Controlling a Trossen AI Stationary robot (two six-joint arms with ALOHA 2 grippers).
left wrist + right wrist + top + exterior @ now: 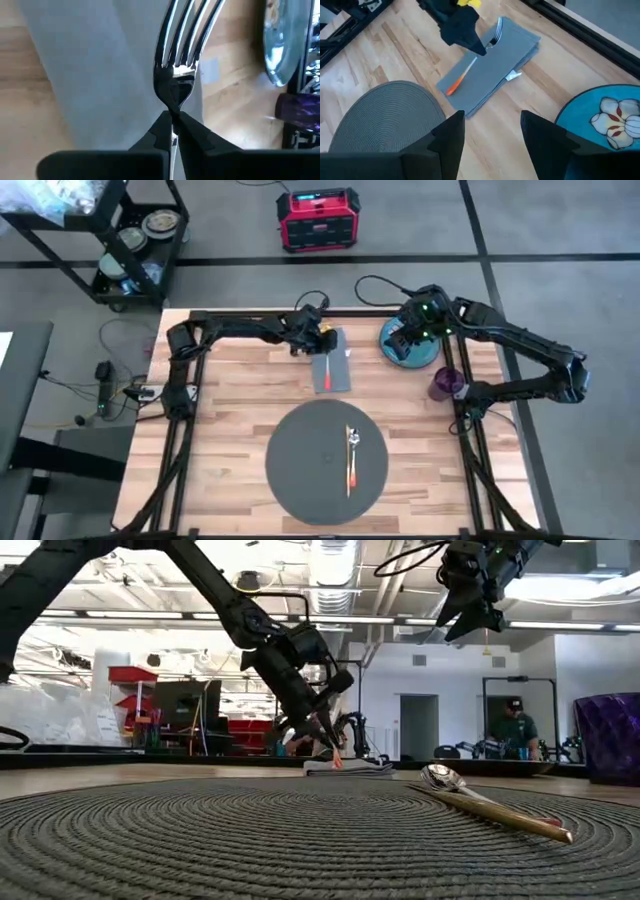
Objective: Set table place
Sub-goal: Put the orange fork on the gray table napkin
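Left hand (172, 120) pinched tight on shiny metal fork (182, 55) over flat grey napkin (100, 75).

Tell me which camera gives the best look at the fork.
The right wrist view: the whole fork shows on the napkin, orange handle to tines, held by the left claw. The left wrist view shows only tines and neck. The high view shows a small orange streak; the low view just a tip.

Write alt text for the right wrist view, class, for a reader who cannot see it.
The left hand is shut on a fork lying on a grey napkin. The right hand hangs open above the table, between the round placemat and a teal plate.
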